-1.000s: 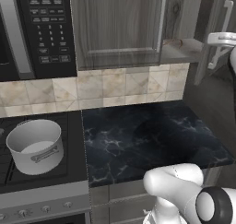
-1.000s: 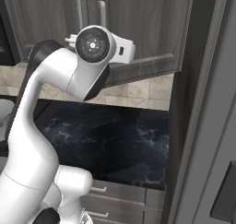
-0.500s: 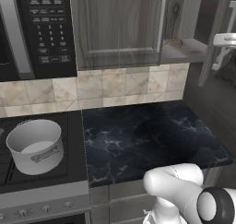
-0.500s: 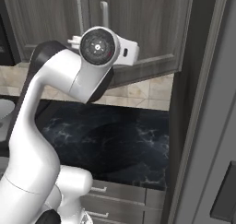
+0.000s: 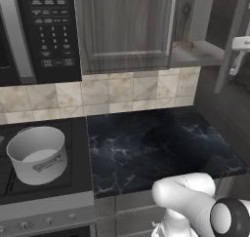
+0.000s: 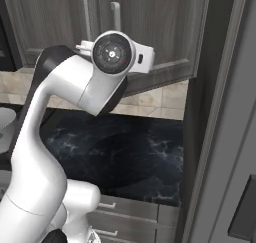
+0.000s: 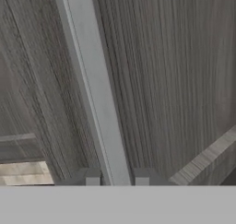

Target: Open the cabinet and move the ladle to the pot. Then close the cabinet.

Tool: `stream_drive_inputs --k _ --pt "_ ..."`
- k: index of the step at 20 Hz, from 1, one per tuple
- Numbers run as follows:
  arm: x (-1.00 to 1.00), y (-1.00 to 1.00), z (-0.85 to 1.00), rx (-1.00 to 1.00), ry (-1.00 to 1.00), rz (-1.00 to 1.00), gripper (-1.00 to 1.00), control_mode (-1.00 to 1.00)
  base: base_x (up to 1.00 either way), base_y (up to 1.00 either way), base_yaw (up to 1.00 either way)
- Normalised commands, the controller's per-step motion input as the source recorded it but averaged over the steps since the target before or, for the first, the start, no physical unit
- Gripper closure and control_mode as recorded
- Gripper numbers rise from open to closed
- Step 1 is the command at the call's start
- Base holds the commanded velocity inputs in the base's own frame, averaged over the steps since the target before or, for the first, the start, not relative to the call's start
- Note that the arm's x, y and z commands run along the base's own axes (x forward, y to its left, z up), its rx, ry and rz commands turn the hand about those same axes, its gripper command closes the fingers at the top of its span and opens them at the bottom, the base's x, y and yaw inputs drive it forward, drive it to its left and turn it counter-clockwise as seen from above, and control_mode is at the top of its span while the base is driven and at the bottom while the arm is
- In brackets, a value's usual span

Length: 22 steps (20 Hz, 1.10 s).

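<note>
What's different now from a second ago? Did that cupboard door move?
The gripper, clamped on the bar handle, has drawn back and swung the cabinet's right door a little wider open. Nothing was let go. The pot and the left door stayed put.

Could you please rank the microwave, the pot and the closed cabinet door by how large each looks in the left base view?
1. closed cabinet door
2. microwave, cut off by the picture's edge, so unsure against the door
3. pot, clearly smallest
</note>
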Motion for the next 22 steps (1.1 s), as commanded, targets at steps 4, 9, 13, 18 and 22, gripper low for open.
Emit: stream_drive_inputs --k 4,9,13,18,22 --pt "-0.07 -0.03 -0.04 0.00 0.00 0.04 1.00 -1.00 0.00 0.00 0.00" --pt "-0.17 -0.17 0.00 0.00 0.00 0.03 1.00 -1.00 0.00 0.00 0.00" --pt "-0.20 -0.19 0.00 0.00 0.00 0.02 1.00 -1.00 0.00 0.00 0.00" --pt "-0.24 -0.12 0.00 0.00 0.00 0.02 1.00 -1.00 0.00 0.00 0.00" --pt "-0.11 0.00 -0.01 0.00 0.00 0.00 -1.00 -1.00 0.00 0.00 0.00"
